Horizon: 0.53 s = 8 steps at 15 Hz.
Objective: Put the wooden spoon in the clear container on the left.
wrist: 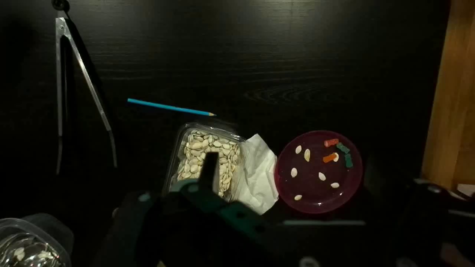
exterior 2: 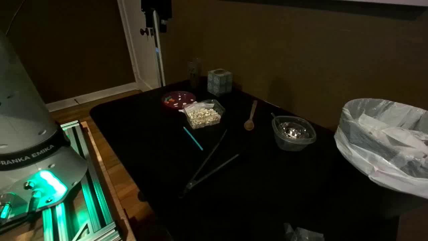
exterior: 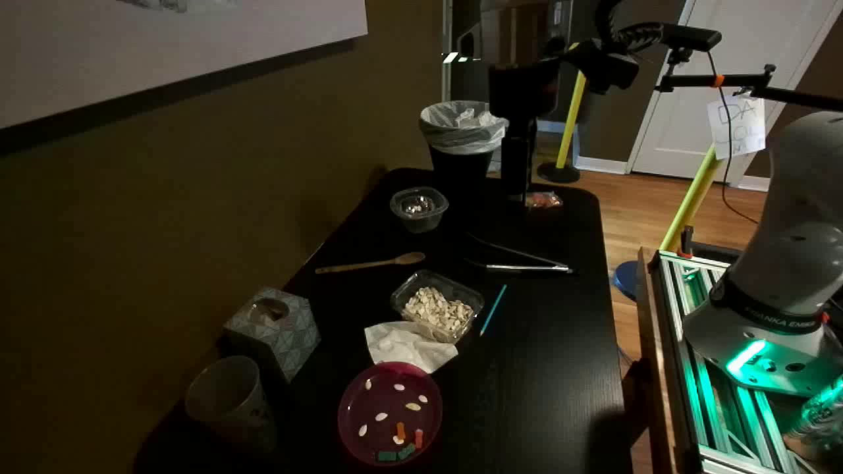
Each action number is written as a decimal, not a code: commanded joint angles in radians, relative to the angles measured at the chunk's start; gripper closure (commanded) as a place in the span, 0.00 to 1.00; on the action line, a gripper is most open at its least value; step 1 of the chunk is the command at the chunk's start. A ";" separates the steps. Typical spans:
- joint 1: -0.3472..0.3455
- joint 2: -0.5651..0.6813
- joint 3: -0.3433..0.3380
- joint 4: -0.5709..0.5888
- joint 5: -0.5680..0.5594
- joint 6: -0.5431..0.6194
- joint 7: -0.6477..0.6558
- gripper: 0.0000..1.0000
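Observation:
The wooden spoon (exterior: 375, 263) lies flat on the black table, near the wall; it also shows in an exterior view (exterior 2: 251, 117). In the wrist view it is mostly hidden behind the gripper. A clear container with shiny contents (exterior: 419, 209) stands beyond it; it is at the lower left of the wrist view (wrist: 35, 222). A clear rectangular tray of seeds (exterior: 421, 280) is the second clear container, left of the first in an exterior view (exterior 2: 219, 108). My gripper (exterior: 518, 194) hangs well above the table, pointing down. In the wrist view the gripper (wrist: 291, 161) is open and empty.
A white napkin (exterior: 411, 345) touches the seed tray and a dark red plate (exterior: 369, 447). A blue pencil (exterior: 494, 309) and metal tongs (exterior: 527, 268) lie near. A tissue box (exterior: 273, 329) and a cup (exterior: 227, 401) stand by the wall. A lined trash bin (exterior: 461, 141) is at the far end.

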 commanded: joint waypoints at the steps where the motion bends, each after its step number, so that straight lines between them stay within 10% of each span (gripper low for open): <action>1: 0.003 0.001 -0.003 0.002 -0.001 -0.002 0.001 0.00; 8: -0.071 0.073 -0.006 0.022 -0.154 0.104 0.095 0.00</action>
